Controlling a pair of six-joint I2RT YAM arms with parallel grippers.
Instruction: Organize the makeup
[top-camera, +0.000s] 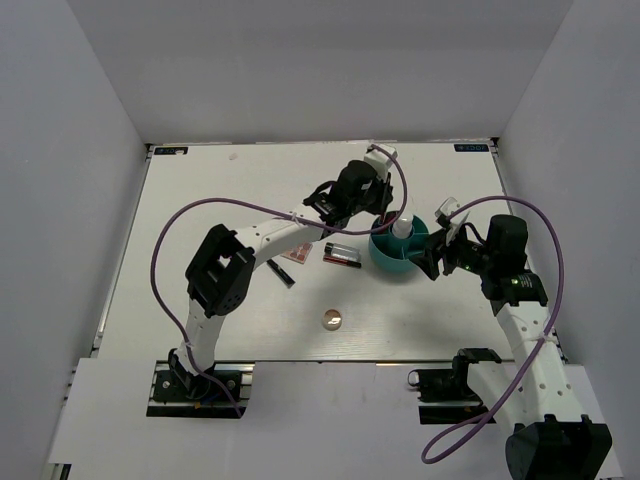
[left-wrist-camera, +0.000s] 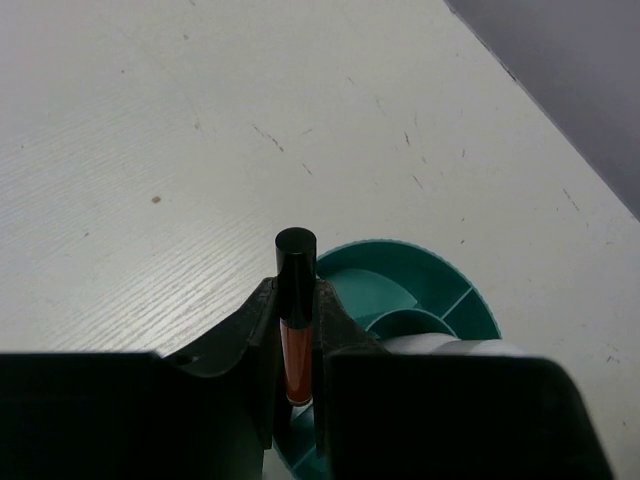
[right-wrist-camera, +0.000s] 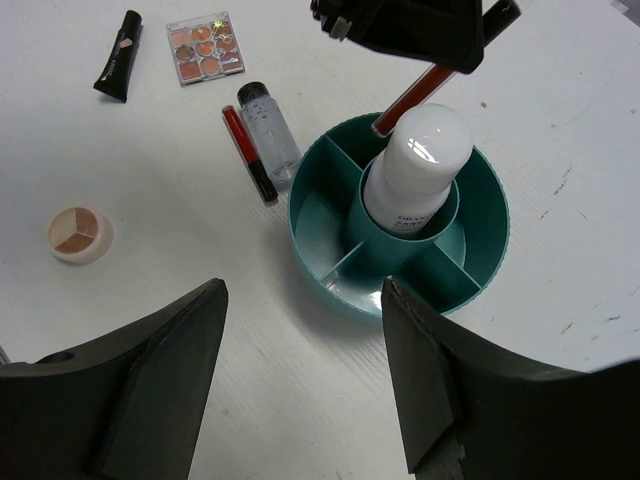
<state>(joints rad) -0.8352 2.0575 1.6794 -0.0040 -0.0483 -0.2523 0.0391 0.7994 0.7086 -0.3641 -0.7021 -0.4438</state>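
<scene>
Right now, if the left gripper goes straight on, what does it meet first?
Probably the teal container, in an outer compartment beside the white bottle; its held red tube leads. Depth is unclear.

A black-capped tube (left-wrist-camera: 295, 258) with a red-orange body is clamped between the fingers of the left gripper (left-wrist-camera: 296, 312). The teal divided container (left-wrist-camera: 395, 246) is seen directly behind it on the white table (left-wrist-camera: 150, 150).

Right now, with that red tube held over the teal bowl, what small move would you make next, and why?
Probably lower the left gripper slightly, then open it. It is shut on the red tube, which hangs tilted with its lower end at an outer compartment of the teal container, beside the white bottle; that compartment looks free.
</scene>
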